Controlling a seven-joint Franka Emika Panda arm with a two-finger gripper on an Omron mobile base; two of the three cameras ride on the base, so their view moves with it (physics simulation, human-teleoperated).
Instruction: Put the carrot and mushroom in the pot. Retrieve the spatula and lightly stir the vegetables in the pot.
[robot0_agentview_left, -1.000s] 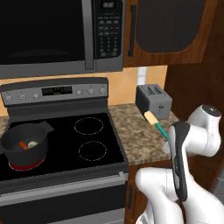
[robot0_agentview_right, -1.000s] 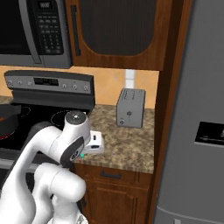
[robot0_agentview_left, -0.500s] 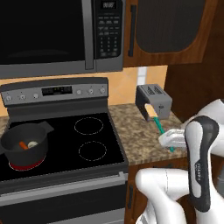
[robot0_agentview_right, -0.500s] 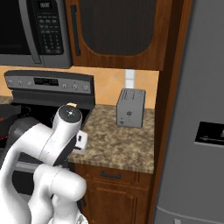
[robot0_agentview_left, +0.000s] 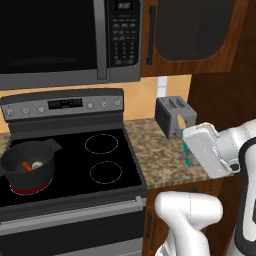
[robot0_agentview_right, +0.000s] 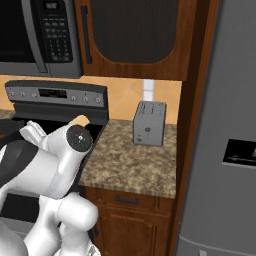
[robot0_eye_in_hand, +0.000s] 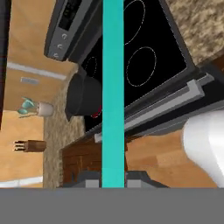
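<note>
The dark pot (robot0_agentview_left: 27, 162) stands on the stove's front left burner, which glows red, with the orange carrot (robot0_agentview_left: 25, 166) and the pale mushroom (robot0_agentview_left: 36, 164) inside it. My gripper (robot0_eye_in_hand: 113, 178) is shut on the spatula's teal handle (robot0_eye_in_hand: 113, 87), which runs straight up the hand view. In that view the pot (robot0_eye_in_hand: 85, 98) lies behind and left of the handle. In the left base view my gripper (robot0_agentview_left: 186, 153) hangs over the granite counter, right of the stove and in front of the toaster. The spatula's tan end (robot0_agentview_right: 80, 120) peeks above my arm.
A grey toaster (robot0_agentview_left: 172, 117) stands at the back of the counter (robot0_agentview_right: 130, 160). The black cooktop (robot0_agentview_left: 100, 160) has free burners between me and the pot. A microwave (robot0_agentview_left: 65, 40) hangs above the stove. A steel fridge (robot0_agentview_right: 225, 140) walls the right. A utensil cup (robot0_eye_in_hand: 37, 108) and a knife block (robot0_eye_in_hand: 30, 145) stand beyond the pot.
My arm has swung and rolled the hand while holding the spatula. The hand has risen above the counter's front. The tan end now points up.
</note>
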